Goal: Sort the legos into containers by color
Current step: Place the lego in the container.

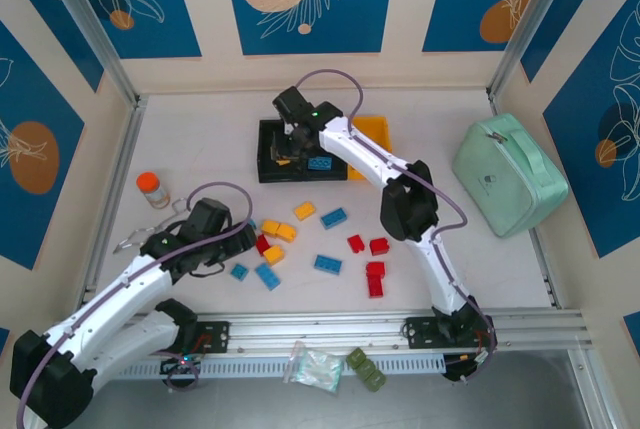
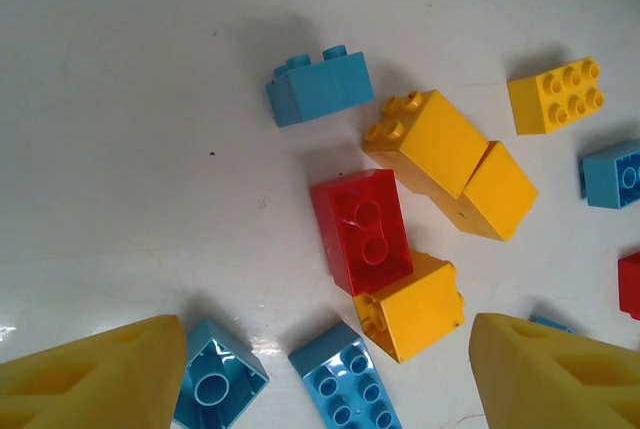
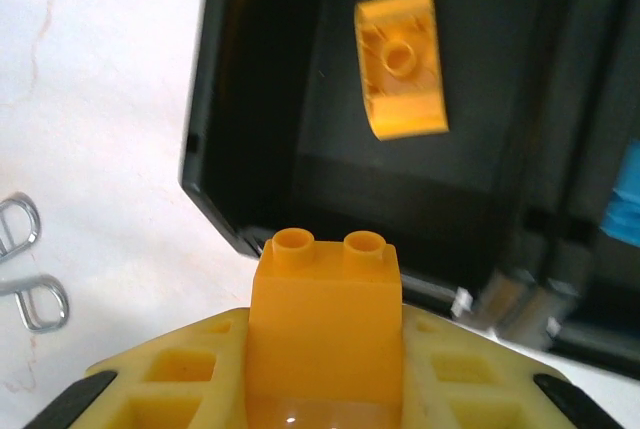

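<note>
My right gripper (image 3: 325, 354) is shut on a yellow-orange lego (image 3: 325, 314), held just above the near rim of the left black container (image 3: 260, 79). Another yellow lego (image 3: 402, 61) lies inside it. From above, this gripper (image 1: 291, 137) hangs over the joined containers: two black (image 1: 268, 163) and one yellow (image 1: 377, 132), with a blue lego (image 1: 320, 163) in the middle one. My left gripper (image 2: 330, 384) stands open over loose legos: a blue one (image 2: 347, 381) between its fingers (image 2: 100, 379), a red one (image 2: 362, 229) and a yellow one (image 2: 412, 304) beyond. More legos (image 1: 327, 263) are scattered mid-table.
An orange-capped jar (image 1: 152, 187) stands at the left. A large mint-green case (image 1: 508, 174) lies at the right. A clear plastic bag (image 1: 315, 367) and a green ridged lump (image 1: 366, 367) rest at the near edge. Metal rings (image 3: 25, 284) lie left of the black bin.
</note>
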